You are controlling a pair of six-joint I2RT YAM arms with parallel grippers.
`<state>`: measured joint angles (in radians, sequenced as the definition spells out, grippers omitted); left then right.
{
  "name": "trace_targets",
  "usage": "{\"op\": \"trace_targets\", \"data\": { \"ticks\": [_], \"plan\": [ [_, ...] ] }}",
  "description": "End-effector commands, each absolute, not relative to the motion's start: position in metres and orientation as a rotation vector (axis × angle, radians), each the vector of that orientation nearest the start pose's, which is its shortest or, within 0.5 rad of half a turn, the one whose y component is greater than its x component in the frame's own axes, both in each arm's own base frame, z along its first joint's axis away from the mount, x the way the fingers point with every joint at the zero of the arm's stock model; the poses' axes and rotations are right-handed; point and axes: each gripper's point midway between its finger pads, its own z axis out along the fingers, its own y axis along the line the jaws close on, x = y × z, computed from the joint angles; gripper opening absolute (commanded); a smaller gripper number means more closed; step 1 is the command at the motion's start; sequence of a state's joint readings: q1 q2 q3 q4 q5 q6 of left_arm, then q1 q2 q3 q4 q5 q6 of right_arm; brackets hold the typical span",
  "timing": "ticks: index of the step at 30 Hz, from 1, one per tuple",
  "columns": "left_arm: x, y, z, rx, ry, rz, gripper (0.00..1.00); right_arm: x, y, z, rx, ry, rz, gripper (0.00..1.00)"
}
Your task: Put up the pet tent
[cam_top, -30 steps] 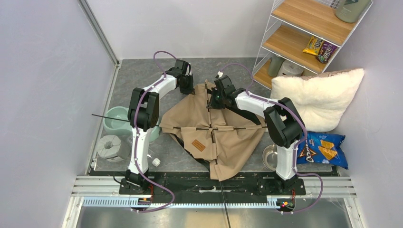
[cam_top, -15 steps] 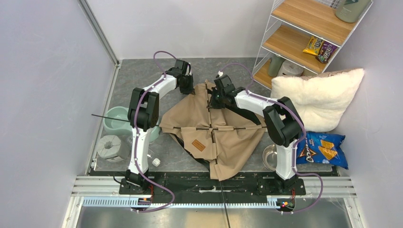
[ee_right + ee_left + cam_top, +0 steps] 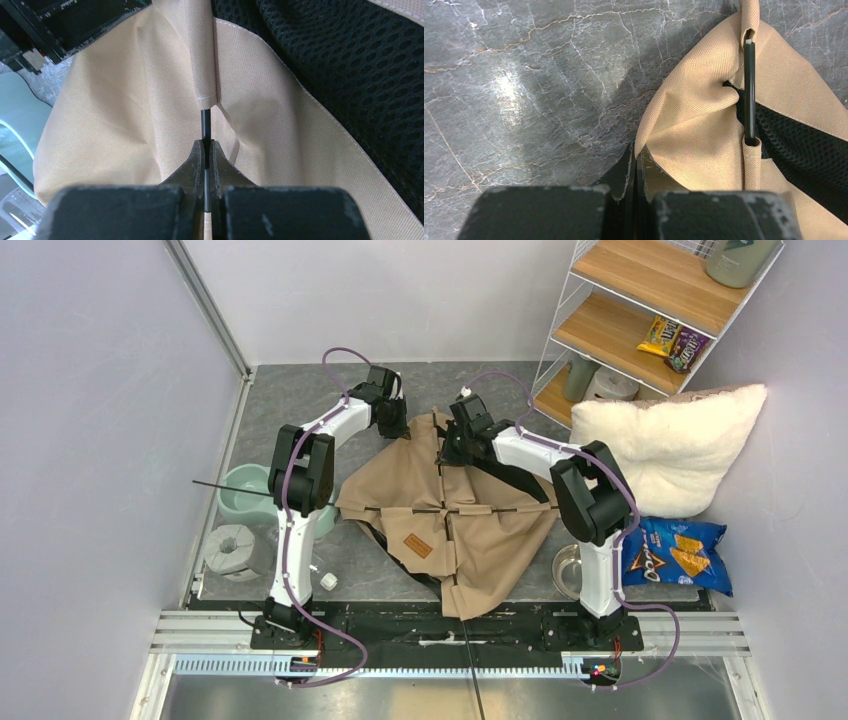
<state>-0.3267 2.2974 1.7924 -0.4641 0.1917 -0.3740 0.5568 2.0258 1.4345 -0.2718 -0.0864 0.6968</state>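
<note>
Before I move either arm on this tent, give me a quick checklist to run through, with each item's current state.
1. Fabric grip: the left gripper is shut on the pet tent at its edge: ok.
2. Pole grip: the right gripper is shut on the black pole: ok.
3. Pole entering its fabric sleeve: ok.
4. Tent raised off the table: not ok, it lies flat.
5. Pole's far end seated: cannot tell.
</note>
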Motion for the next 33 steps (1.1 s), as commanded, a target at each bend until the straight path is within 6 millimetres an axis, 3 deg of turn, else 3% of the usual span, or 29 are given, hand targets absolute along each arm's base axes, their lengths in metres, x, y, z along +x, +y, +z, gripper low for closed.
{"op": "trace_targets", "data": {
  "ticks": [1,7,24,33],
  "plan": [
    [0.49,-0.215,0.013,-0.004,2.635,-0.486,0.02,0.435,0.301,0.068,0.226,2.481,0.634,0.0],
    [0.49,-0.215,0.014,-0.005,2.631,-0.487,0.02,0.434,0.299,0.062,0.252,2.504,0.646,0.0],
    [0.49,-0.216,0.015,-0.004,2.628,-0.491,0.02,0.406,0.289,0.048,0.344,2.593,0.64,0.0],
    [0.494,-0.215,0.023,0.016,2.612,-0.484,0.02,0.411,0.287,0.054,0.332,2.57,0.617,0.0]
  ]
}}
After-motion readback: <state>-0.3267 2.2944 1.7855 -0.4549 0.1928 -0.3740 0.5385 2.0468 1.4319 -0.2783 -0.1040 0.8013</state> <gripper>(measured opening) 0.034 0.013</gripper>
